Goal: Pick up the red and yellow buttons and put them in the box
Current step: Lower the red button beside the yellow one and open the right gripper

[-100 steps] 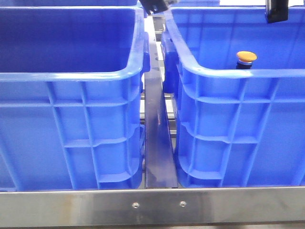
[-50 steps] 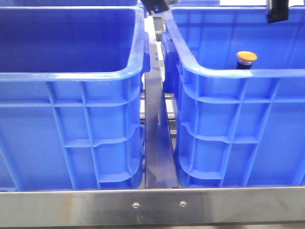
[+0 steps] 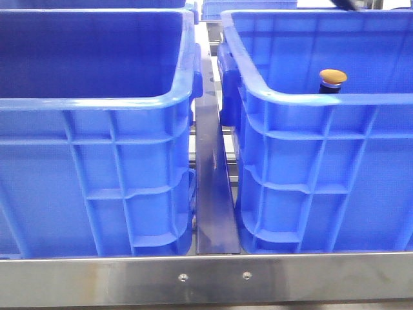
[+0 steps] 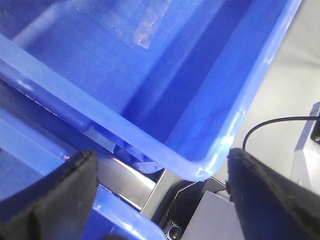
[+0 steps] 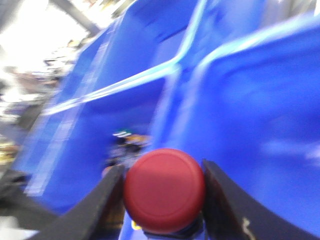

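Note:
The yellow button (image 3: 333, 77) stands upright inside the box (image 3: 322, 98), the right-hand blue crate with bright inner walls, near its front wall. My right gripper (image 5: 162, 175) is shut on the red button (image 5: 164, 192), its dark red cap facing the camera between both fingers; this view is blurred, with blue crate walls behind. My left gripper (image 4: 161, 165) is open and empty, its black fingers (image 4: 70, 185) wide apart above a blue crate's corner rim (image 4: 200, 167). Only a dark, blurred bit of a gripper shows at the top edge of the front view.
A twin blue crate (image 3: 97, 103) with darker inner walls stands at the left. A steel bar (image 3: 213, 187) runs between the crates, a steel rail (image 3: 206, 278) along the front. A grey device and black cable (image 4: 280, 125) lie beside the crate corner.
The dark arm parts at the top middle and top right of the front view have moved up out of the frame, but for a blurred bit at the top edge, right of the middle. The yellow button has not moved.

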Controlling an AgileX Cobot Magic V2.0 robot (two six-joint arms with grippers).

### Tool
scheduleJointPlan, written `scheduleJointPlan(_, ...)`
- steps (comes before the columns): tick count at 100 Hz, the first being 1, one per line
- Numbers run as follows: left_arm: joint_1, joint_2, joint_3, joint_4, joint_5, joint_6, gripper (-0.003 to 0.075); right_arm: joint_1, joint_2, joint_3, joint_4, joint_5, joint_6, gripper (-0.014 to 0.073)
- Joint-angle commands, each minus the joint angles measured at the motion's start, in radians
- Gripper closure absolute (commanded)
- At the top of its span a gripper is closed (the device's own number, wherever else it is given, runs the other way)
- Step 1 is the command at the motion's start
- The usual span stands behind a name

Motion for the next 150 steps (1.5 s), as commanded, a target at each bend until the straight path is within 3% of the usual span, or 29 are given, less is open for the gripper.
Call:
scheduleJointPlan(1, -0.008, -0.041, -0.030, -0.032, -0.047, 0.005, 0.0208, -0.039, -0.029, -0.036, 0.000, -0.026, -0.119, 0.0393)
scheduleJointPlan(16, -0.008, -0.041, -0.030, -0.032, -0.047, 0.005, 0.0208, -0.044, -0.028, -0.035, -0.110, -0.203, -0.218, 0.0393)
scheduleJointPlan(36, -0.008, -0.041, -0.030, -0.032, -0.055, 0.005, 0.0209, -0.042, -0.018, -0.035, -0.093, -0.392, -0.303, 0.0393)
scheduleJointPlan(49, -0.008, -0.041, -0.030, -0.032, -0.068, 0.005, 0.0209, -0.040, 0.008, -0.035, 0.001, -0.461, -0.399, 0.0393)
scheduleJointPlan(67, -0.008, -0.041, -0.030, -0.032, -0.089, 0.005, 0.0209, -0.040, 0.100, -0.036, 0.217, -0.474, -0.635, 0.0393)
scheduleJointPlan(79, -0.008, -0.041, -0.030, -0.032, -0.103, 0.005, 0.0208, -0.040, 0.169, -0.036, 0.376, -0.433, -0.806, 0.0393)
scheduleJointPlan(88, -0.008, -0.041, -0.030, -0.032, -0.103, 0.005, 0.0209, -0.040, 0.233, -0.060, 0.378, -0.366, -0.894, 0.0393)
scheduleJointPlan(150, -0.008, -0.041, -0.030, -0.032, -0.103, 0.005, 0.0209, -0.039, 0.512, -0.259, 0.377, -0.319, -0.905, 0.0393)
